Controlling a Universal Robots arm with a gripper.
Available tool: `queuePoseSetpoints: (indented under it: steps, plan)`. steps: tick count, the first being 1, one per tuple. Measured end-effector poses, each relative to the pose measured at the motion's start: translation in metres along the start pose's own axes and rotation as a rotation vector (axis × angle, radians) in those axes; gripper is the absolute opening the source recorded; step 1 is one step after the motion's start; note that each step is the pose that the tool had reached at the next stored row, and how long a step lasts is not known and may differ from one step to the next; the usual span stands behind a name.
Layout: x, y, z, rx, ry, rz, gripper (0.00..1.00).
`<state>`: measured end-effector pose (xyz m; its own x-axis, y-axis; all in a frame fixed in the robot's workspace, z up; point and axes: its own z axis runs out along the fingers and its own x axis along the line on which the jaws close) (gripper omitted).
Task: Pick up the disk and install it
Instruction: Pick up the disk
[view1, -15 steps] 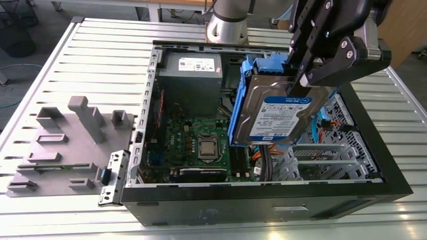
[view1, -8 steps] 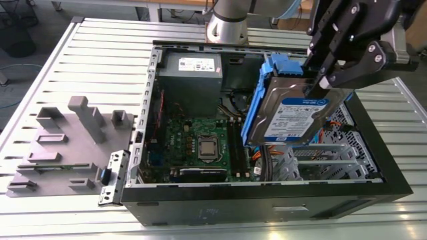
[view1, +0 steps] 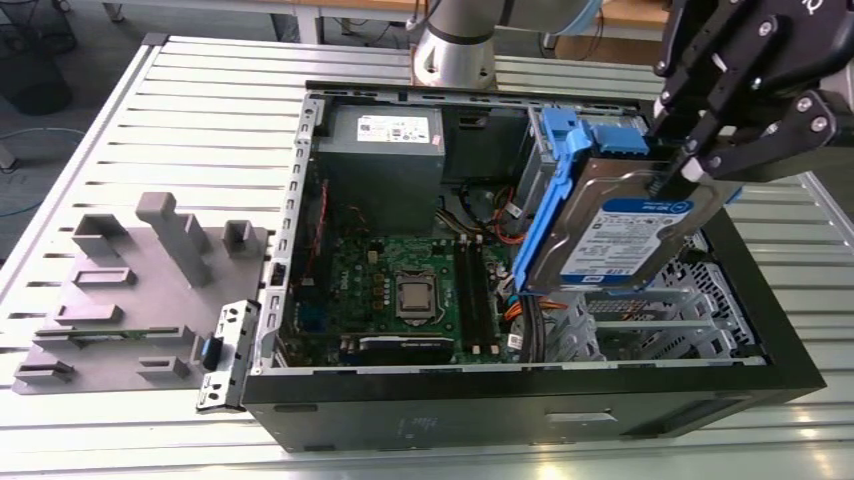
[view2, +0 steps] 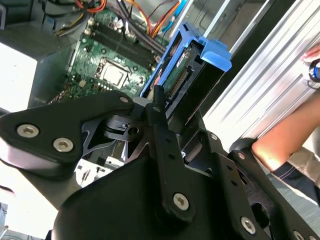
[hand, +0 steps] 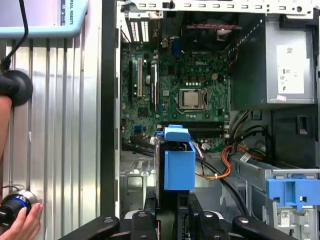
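The gripper (view1: 678, 172) holds the disk (view1: 627, 235) by its top edge. Its black fingers squeeze the two flat sides. The disk hangs under the gripper and is tilted. In the exterior view its label faces the camera.

The disk is over the open computer case (view1: 534, 410), on the exterior view's right side. It is above a silver cage (view1: 641, 325). Its low end dips down between the case walls, close to some orange wires (hand: 226, 159). I cannot tell if it touches anything down there.

The case has tall black walls all around and no lid on top, so there is open room above it. The green board (view1: 400, 290) lies flat in the case on the exterior view's left of the disk. A grey box (view1: 384, 150) sits in a far corner. Another blue bracket (hand: 292, 192) sits in a slot near the disk. A person's hand (hand: 22, 222) rests on the table (view1: 200, 120) outside the case wall.

The disk is a flat, shiny metal block with a white and blue label. A blue plastic frame (view1: 547, 215) goes around its edges. The cage is thin metal full of holes. The table is made of long metal strips. A grey plastic holder (view1: 134, 290) with blocky posts stands on it, well apart from the disk.
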<state>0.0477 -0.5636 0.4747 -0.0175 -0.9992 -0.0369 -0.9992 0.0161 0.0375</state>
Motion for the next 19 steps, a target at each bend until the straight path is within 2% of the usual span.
queuePoseSetpoints:
  steps: [11,15,19]
  plan:
    - [-0.0005,-0.0379,0.004,-0.0005,-0.0005,0.0,0.35]
    - [-0.0006,-0.049,0.0057,-0.0006,-0.0004,0.0,0.35]
    - [-0.0006,-0.0565,0.0085,-0.0009,-0.0004,-0.001,0.35]
